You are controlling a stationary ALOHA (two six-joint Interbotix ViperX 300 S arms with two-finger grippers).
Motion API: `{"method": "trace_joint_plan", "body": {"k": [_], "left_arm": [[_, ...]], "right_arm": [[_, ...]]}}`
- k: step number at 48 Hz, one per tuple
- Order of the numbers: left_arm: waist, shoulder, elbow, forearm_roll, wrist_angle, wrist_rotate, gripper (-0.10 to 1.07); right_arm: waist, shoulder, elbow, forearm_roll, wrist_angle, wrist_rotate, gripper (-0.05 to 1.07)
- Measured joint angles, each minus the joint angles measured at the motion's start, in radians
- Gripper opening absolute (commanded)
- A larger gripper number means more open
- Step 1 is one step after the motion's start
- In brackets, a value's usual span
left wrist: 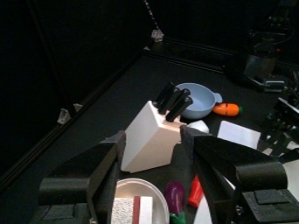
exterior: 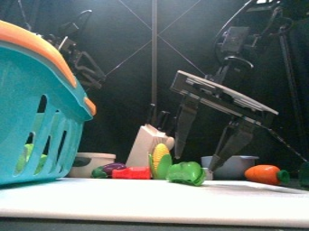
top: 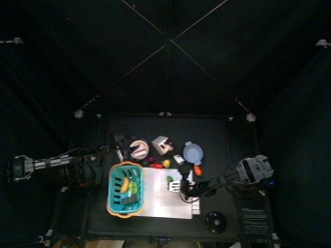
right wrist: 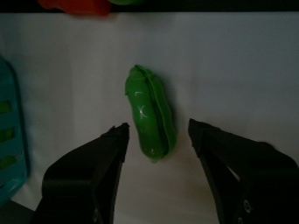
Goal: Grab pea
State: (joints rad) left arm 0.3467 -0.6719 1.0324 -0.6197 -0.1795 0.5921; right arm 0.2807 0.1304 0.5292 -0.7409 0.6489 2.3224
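**The right gripper hangs over the pea pod**

The table (top: 230, 225) is black, with a white mat (right wrist: 233, 79) on it. A big blue basket (exterior: 36, 117) stands at the left, right by the front camera. Behind it is a white knife block (left wrist: 152, 133) with black handles poking up, and a blue bowl (left wrist: 198, 98) beyond that. An orange carrot (exterior: 262, 174) lies at the right.

The pea pod (right wrist: 149, 112) lies flat on the white mat, all by itself. Nothing touches it.

The right gripper (right wrist: 158, 153) hangs just above the pod. Its jaws are spread wide, one on each side, and hold nothing. I think this is so they can drop and squeeze it.

The left gripper (left wrist: 158, 166) waits near the knife block, jaws apart and empty.
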Motion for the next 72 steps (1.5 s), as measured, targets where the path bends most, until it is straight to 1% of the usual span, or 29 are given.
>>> {"method": "trace_joint_plan", "body": {"k": [8,15,18,24,28,33,38,45,53,66,72], "left_arm": [[-0.002,-0.002,0.0,-0.002,0.0,0.0,0.89],[-0.011,0.0,0.0,-0.002,0.012,0.002,0.89],[-0.02,0.0,0.0,0.002,0.049,0.008,0.89],[-0.04,0.0,-0.003,0.037,0.153,0.006,0.89],[-0.048,-0.002,-0.006,0.048,0.199,0.003,0.89],[-0.052,0.0,-0.006,0.052,0.239,0.005,0.89],[-0.061,-0.002,-0.006,0.061,0.245,0.012,0.89],[-0.066,-0.005,-0.006,0.087,0.224,0.009,0.89],[-0.067,-0.015,-0.006,0.092,0.179,0.009,0.89],[-0.069,-0.017,-0.005,0.092,0.169,0.009,0.89],[-0.069,-0.017,-0.005,0.094,0.169,0.009,0.89]], "right_arm": [[0.002,-0.074,0.031,-0.006,0.006,-0.057,0.9],[0.006,-0.123,0.049,-0.008,0.005,-0.133,0.9],[0.006,-0.132,0.054,-0.008,-0.003,-0.172,0.9],[0.002,-0.137,0.054,-0.003,-0.025,-0.236,0.9],[-0.012,-0.135,0.054,0.003,-0.034,-0.273,0.9],[-0.021,-0.11,0.043,0.025,-0.035,-0.287,0.9],[-0.025,-0.083,0.032,0.032,-0.037,-0.287,0.9],[-0.025,-0.046,0.012,0.031,-0.041,-0.288,0.9],[-0.032,0.006,-0.002,0.029,-0.044,-0.288,0.9],[-0.041,0.08,-0.029,0.021,-0.048,-0.29,0.89],[-0.044,0.092,-0.031,0.023,-0.046,-0.29,0.86]]}}
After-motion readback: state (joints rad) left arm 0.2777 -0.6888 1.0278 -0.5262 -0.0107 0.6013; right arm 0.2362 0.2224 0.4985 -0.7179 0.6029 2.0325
